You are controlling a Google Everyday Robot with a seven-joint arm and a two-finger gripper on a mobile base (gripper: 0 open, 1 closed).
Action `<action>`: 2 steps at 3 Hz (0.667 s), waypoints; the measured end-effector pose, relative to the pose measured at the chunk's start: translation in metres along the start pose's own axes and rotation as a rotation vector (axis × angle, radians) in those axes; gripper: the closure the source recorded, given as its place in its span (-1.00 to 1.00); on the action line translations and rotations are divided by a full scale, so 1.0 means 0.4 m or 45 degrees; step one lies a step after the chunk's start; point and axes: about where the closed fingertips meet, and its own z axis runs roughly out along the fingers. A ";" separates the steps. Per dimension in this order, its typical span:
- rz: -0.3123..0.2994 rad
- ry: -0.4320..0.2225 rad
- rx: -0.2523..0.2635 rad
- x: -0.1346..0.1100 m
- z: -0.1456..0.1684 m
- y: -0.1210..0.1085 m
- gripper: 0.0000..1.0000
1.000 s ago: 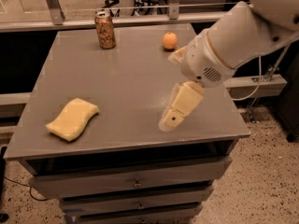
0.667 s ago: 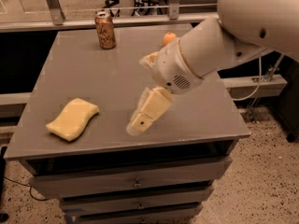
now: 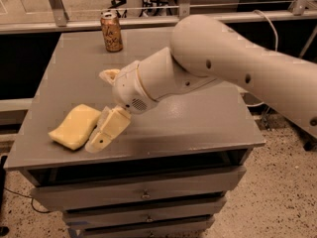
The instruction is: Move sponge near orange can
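Observation:
The sponge, a flat pale-yellow foam slab, lies on the front left of the grey table. The orange can stands upright at the table's back edge, left of centre and far from the sponge. My gripper is just right of the sponge, low over the table. It is open. One pale finger lies against the sponge's right edge and the other sits higher and further back. Nothing is between them.
My thick white arm reaches in from the right across the middle of the table and hides what is behind it. Drawers are below the table front. A rail and dark gap run behind the table.
The gripper has swung left and forward across the table, from the right-hand side to right beside the sponge. The sponge and the can have not moved.

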 end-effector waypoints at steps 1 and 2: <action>-0.021 -0.033 -0.004 0.023 0.073 -0.034 -1.00; 0.000 -0.048 -0.006 0.054 0.122 -0.063 -1.00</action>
